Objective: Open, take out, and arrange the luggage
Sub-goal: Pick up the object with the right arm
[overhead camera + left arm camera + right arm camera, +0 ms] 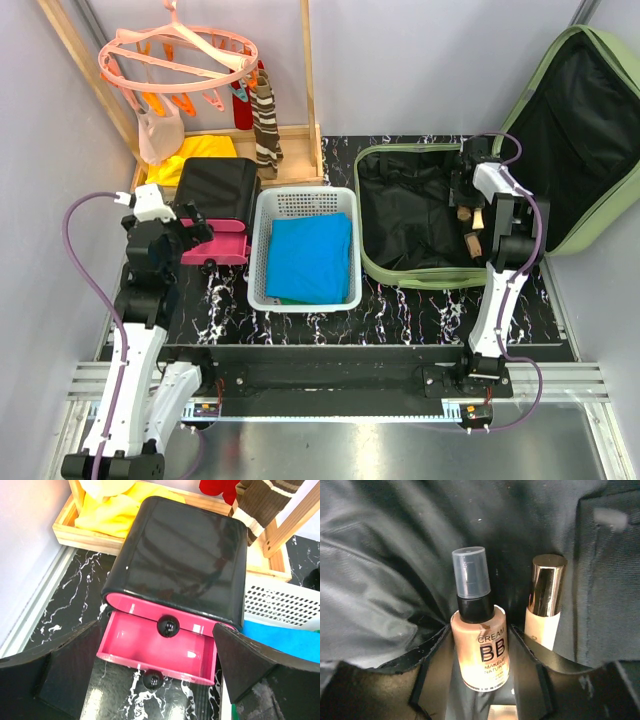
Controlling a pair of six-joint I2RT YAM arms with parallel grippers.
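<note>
The light-green luggage (385, 270) lies open at the right of the table, its lid (600, 60) leaning against the wall and its black lining showing. My right gripper (470, 228) is inside it. In the right wrist view this gripper (480, 632) is part open around a tan BB cream bottle (480, 650) with a clear cap, the fingers (432, 655) at both its sides. A second bottle with a gold cap (546, 600) lies just to its right. My left gripper (156, 626) is open and empty, over the open pink drawer (155, 647) of a small black case (180, 555).
A white perforated basket (262, 250) holding blue cloth stands between the black case (215, 185) and the luggage. A wooden rack (300, 150) at the back holds yellow cloth, a striped cloth and a pink clip hanger (180, 55). Walls stand close on both sides.
</note>
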